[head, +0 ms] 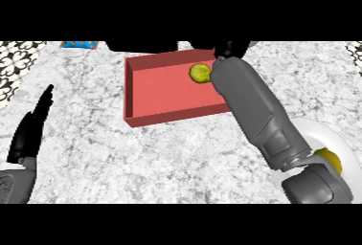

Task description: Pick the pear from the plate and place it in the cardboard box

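Head view, listener asks: Where is the pear?

Describer: The pear [200,72], small, round and yellow-green, lies inside the cardboard box [166,91], a shallow red box with low walls. It sits toward the box's far right corner, just left of the right wrist and a little nearer the robot than the right hand [231,48]. The edge of the grey right forearm [251,100] overlaps the pear's right side, so whether they touch cannot be told.

Listener: Is the right hand holding it?

Describer: The right hand shows only as a black shape above the box's far right corner, cut off at the top of the view. Whether it is open or closed cannot be told. The pear lies outside that shape, beside the wrist.

Listener: What lies around them?

Describer: From the hand, the forearm runs back toward the robot, crossing the box's right wall. Beside the elbow, well apart from the box, is a white plate [322,134], mostly hidden by the arm. A rounded yellow thing [332,161] sits near the plate's middle against the elbow; what it is cannot be told. Far to the left of the right hand, well clear of the box, the left hand [29,127] rests open, fingers straight and pointing away from the robot, above the speckled grey-white counter [141,153]. A blue object [78,44] shows at the counter's far side, left of the right hand, only partly in view.
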Robot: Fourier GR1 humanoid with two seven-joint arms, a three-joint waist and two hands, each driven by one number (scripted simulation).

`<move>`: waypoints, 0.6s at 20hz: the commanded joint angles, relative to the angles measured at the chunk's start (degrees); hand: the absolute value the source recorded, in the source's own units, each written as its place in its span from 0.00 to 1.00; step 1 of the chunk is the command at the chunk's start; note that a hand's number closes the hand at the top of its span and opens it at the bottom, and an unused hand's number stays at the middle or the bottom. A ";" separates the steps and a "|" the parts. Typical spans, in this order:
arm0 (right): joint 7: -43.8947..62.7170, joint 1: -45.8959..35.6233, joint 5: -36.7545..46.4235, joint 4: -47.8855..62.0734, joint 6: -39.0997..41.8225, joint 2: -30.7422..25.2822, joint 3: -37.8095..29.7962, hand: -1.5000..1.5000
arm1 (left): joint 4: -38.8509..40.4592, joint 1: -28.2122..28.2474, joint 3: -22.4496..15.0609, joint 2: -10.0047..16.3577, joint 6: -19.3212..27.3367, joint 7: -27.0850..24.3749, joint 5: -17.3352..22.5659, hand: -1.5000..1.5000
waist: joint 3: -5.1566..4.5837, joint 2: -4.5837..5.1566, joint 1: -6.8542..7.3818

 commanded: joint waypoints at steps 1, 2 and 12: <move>-6.83 2.74 -4.84 -3.59 -3.37 0.30 -2.23 0.00 | -4.71 2.94 0.51 1.67 -2.09 3.43 0.89 0.50 | 0.07 -0.81 -0.58; -7.14 4.16 -5.70 -5.04 -2.78 0.31 -0.78 0.00 | 2.37 -0.38 3.13 2.24 -1.55 -0.51 1.44 0.50 | -0.03 -0.98 -2.25; -2.94 24.85 -5.18 -28.69 3.24 -1.49 3.54 0.00 | -5.90 6.74 2.49 -0.25 0.24 4.67 0.25 0.50 | -0.01 -2.58 -5.90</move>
